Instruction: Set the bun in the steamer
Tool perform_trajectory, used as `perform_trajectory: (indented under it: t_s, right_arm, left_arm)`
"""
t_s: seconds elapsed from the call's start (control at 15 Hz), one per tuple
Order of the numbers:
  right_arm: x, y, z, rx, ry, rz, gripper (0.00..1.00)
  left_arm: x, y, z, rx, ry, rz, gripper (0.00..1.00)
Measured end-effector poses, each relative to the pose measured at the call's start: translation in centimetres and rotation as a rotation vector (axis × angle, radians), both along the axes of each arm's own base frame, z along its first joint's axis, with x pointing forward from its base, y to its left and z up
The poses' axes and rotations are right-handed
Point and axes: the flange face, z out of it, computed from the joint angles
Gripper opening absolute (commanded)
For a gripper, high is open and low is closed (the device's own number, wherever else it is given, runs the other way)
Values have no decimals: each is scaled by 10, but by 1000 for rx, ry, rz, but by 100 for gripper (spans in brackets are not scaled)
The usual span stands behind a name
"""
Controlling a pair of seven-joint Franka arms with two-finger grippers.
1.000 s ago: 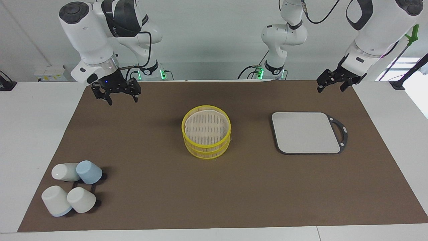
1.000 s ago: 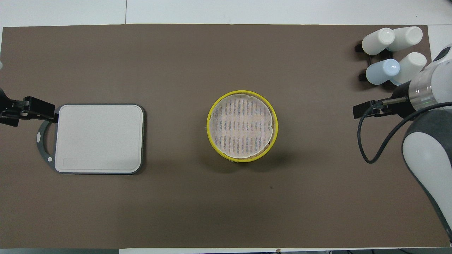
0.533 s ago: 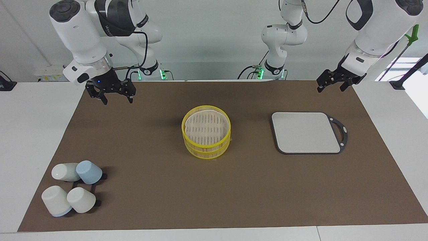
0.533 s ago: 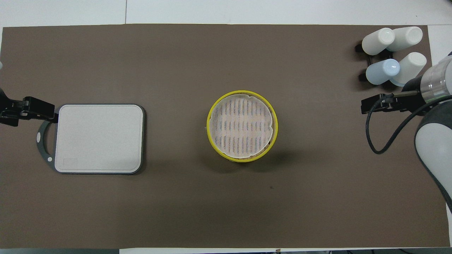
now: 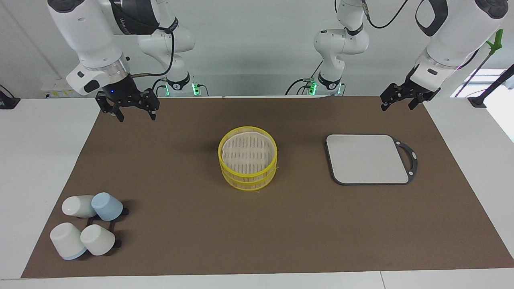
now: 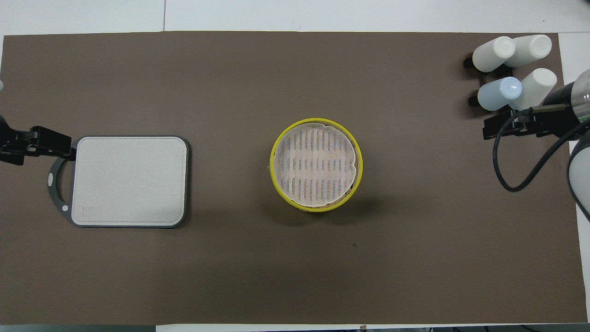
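Note:
No bun shows in either view. Two yellow basket tiers stand stacked at the middle of the mat. The top tier [image 5: 247, 151] has a whitish-lined inside, also seen in the overhead view [image 6: 316, 164]. The lower tier [image 5: 245, 182] shows only its yellow wall, so I cannot see whether its floor is the steamer's slatted one. My right gripper [image 5: 137, 118] is open and empty, up in the air over the mat's edge at the right arm's end; it also shows in the overhead view [image 6: 507, 127]. My left gripper [image 5: 397, 106] is open and empty, waiting over the mat's edge at the left arm's end.
A pale cutting board [image 5: 367, 158] with a dark rim and handle lies toward the left arm's end [image 6: 129, 180]. Several white and pale blue cups [image 5: 86, 224] lie on a black rack at the right arm's end, farther from the robots than the tiers [image 6: 511, 69].
My right gripper has risen and drawn back from the yellow tiers toward the right arm's end of the table. The left arm and the objects have not moved.

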Motion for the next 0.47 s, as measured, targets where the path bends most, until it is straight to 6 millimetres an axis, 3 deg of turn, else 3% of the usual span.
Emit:
perform_trajectory:
  t_s: [0.47]
  right_arm:
    - [7,-24,-7,-4,13,-45,100]
  left_arm:
    - [0,0,0,0,0,0,100]
